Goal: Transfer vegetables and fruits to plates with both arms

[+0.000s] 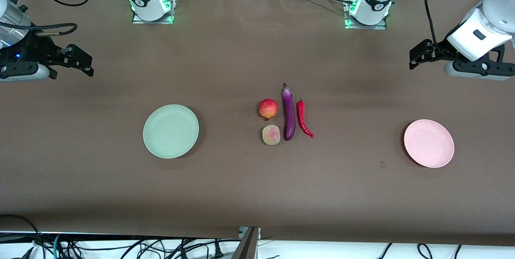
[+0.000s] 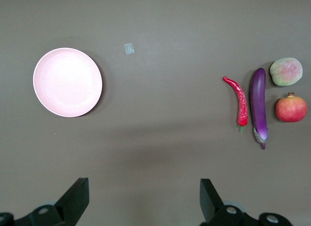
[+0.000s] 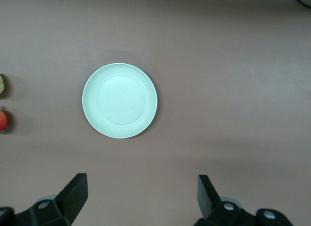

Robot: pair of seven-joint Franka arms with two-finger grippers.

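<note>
Four items lie together at mid-table: a red-orange pomegranate [image 1: 268, 108], a yellow-green fruit [image 1: 271, 134] with a pink centre nearer the camera, a long purple eggplant [image 1: 288, 112] and a red chili [image 1: 303, 118] beside it. The mint green plate [image 1: 171, 131] lies toward the right arm's end and the pink plate [image 1: 429, 143] toward the left arm's end; both are bare. My left gripper [image 1: 416, 58] hangs open and empty over the table's left-arm end. My right gripper [image 1: 82, 64] hangs open and empty over the right-arm end. The left wrist view shows my left gripper [image 2: 144, 197], the pink plate [image 2: 67, 82], chili [image 2: 239, 100] and eggplant [image 2: 259, 105]. The right wrist view shows my right gripper [image 3: 143, 194] and the mint plate [image 3: 120, 100].
A brown cloth covers the table. A small scrap of tape [image 1: 383, 164] lies near the pink plate, toward the camera. The arms' bases [image 1: 151, 1] stand along the table's edge farthest from the camera. Cables hang below the table's near edge.
</note>
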